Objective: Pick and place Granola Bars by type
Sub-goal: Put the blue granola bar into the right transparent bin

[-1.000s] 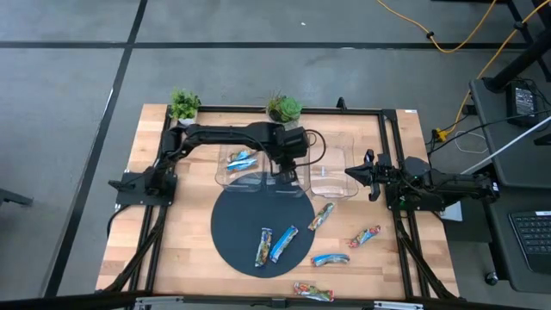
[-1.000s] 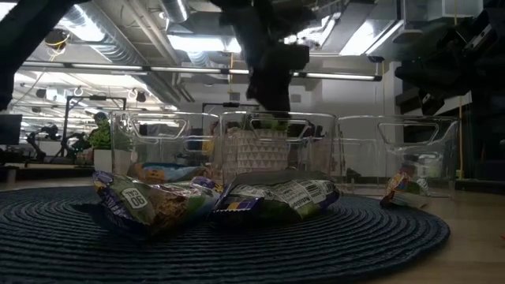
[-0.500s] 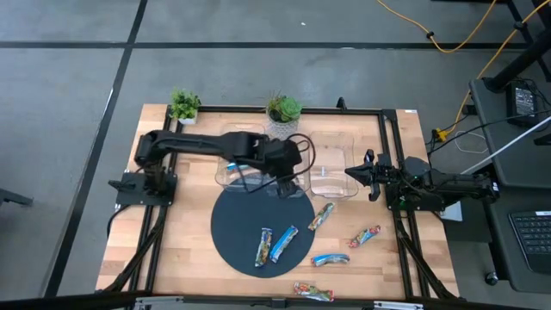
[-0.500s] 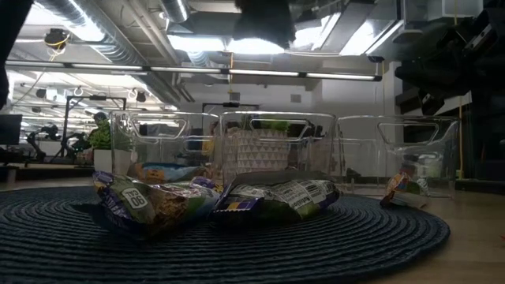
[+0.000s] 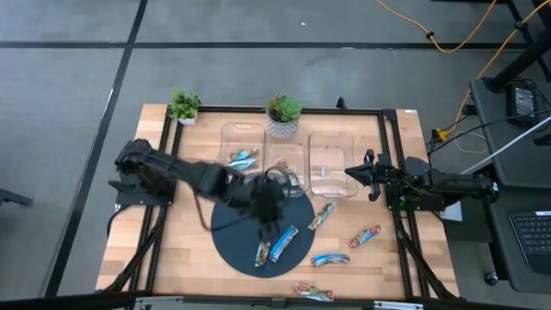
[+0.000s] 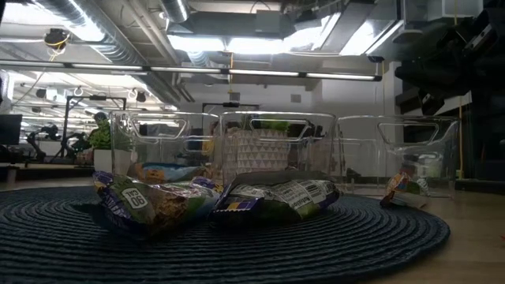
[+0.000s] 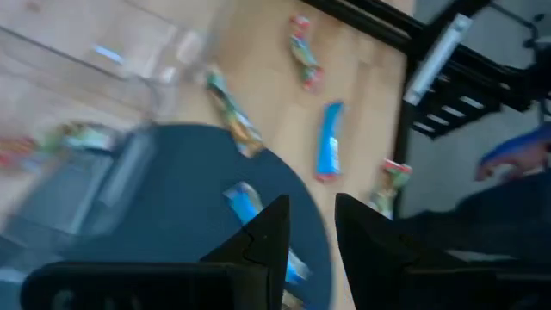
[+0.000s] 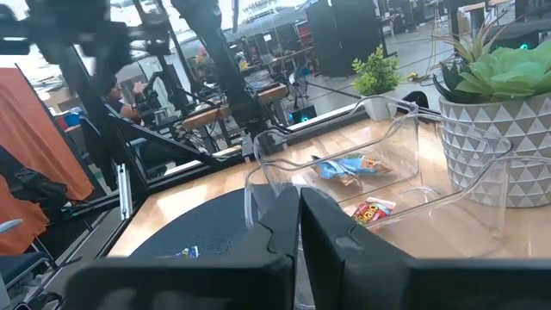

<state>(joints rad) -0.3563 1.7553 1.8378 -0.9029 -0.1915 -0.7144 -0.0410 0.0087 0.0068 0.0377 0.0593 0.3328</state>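
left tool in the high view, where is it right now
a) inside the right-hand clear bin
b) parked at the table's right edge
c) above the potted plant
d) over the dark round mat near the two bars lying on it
d: in the high view the left tool hangs over the dark round mat, just above the two bars lying there, well clear of the clear bins.

The dark left arm [image 5: 202, 176] is smeared by motion in the high view, so its gripper [image 5: 269, 209] is hard to make out (seemingly empty). In the left wrist view, the shiny wrapped granola bars [image 7: 330, 151] are blurred beyond reading.
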